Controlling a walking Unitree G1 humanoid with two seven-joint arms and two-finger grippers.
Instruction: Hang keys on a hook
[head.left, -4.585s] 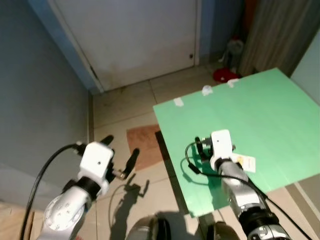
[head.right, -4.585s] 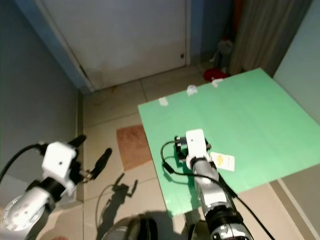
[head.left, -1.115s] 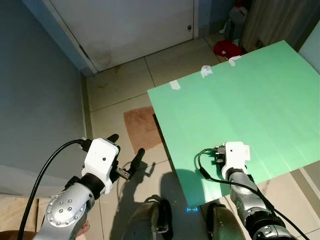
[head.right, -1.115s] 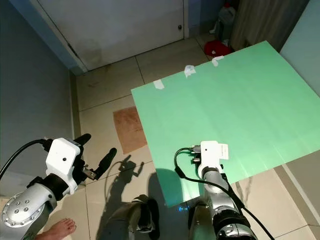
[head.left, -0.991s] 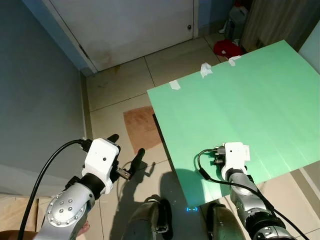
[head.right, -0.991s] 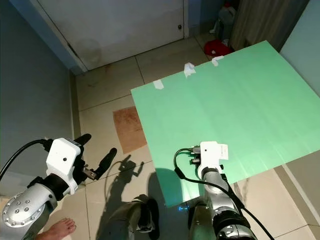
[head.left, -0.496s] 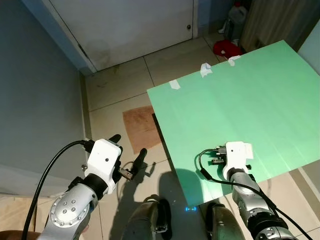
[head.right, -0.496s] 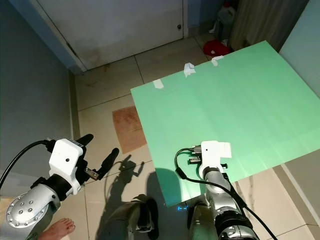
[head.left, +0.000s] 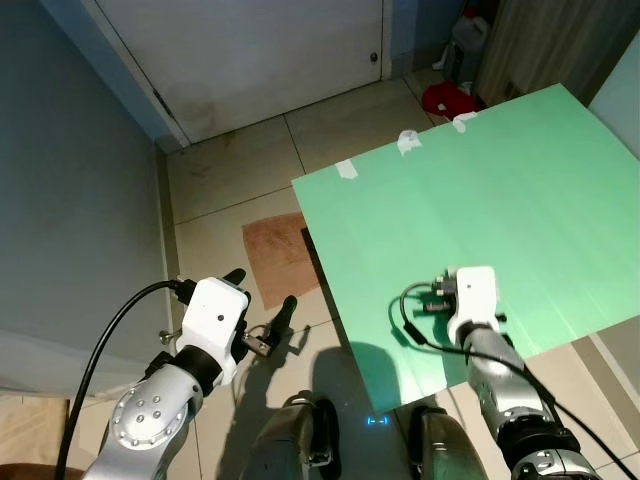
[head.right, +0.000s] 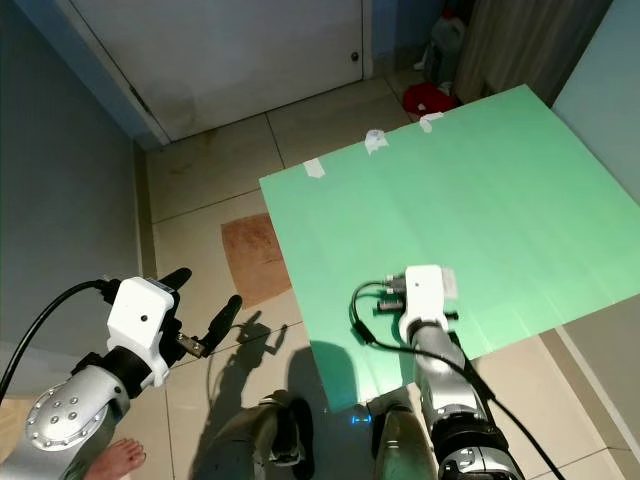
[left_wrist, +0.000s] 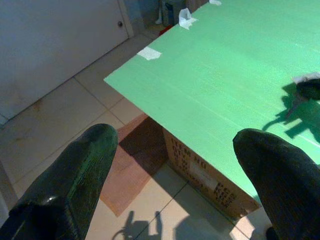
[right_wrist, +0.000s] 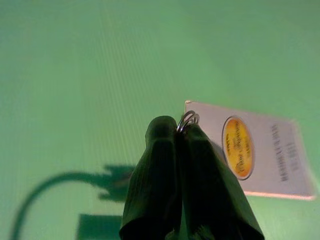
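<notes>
Right gripper (right_wrist: 182, 131) pinched shut on small silver key ring (right_wrist: 188, 119), white oblong paper tag (right_wrist: 250, 150) trailing toward four o'clock over green board (head.left: 520, 190).

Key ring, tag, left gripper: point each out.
key ring (right_wrist: 188, 120), right wrist view, silver loop pinched between the shut fingers.
tag (right_wrist: 265, 150), right wrist view, white card face beside the yellow oval.
left gripper (head.left: 262, 312), left eye view, midway between its open fingertips.

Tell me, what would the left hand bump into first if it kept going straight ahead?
Probably the near edge of the green board: the open left hand points at it, with floor tiles below. Depth is hard to judge.
</notes>
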